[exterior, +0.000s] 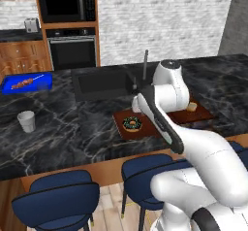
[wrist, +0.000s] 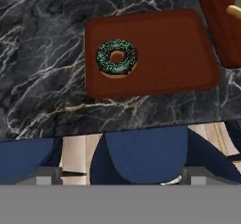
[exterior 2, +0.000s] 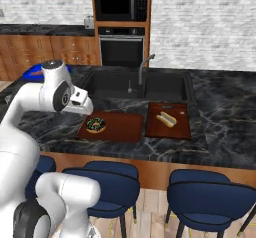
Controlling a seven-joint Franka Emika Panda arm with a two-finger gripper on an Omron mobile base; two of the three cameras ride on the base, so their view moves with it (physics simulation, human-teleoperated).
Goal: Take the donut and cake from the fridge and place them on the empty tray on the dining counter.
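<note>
The pincer stands released, its two small grey fingertips set wide apart at the bottom of the hand view and grasping nothing; it looks down from above the near edge of the long black marble surface with white veins. Beyond the fingertips lies the flat rectangular reddish-brown wooden tray with its low rim, resting on that surface close to the edge. On the tray's left part sits the small ring donut with tan dough, dark icing and green-white sprinkles, lying flat and well apart from the fingertips. Just beside the tray, to its right in the right base view, lies a second reddish-brown board carrying a pale elongated bun. Behind both is a dark inset sink with a slim grey faucet. Blue padded stools stand under the surface's wooden edge. Farther left in the left base view, a white cup and a bright blue rectangle bearing a skewer rest on the same surface.
</note>
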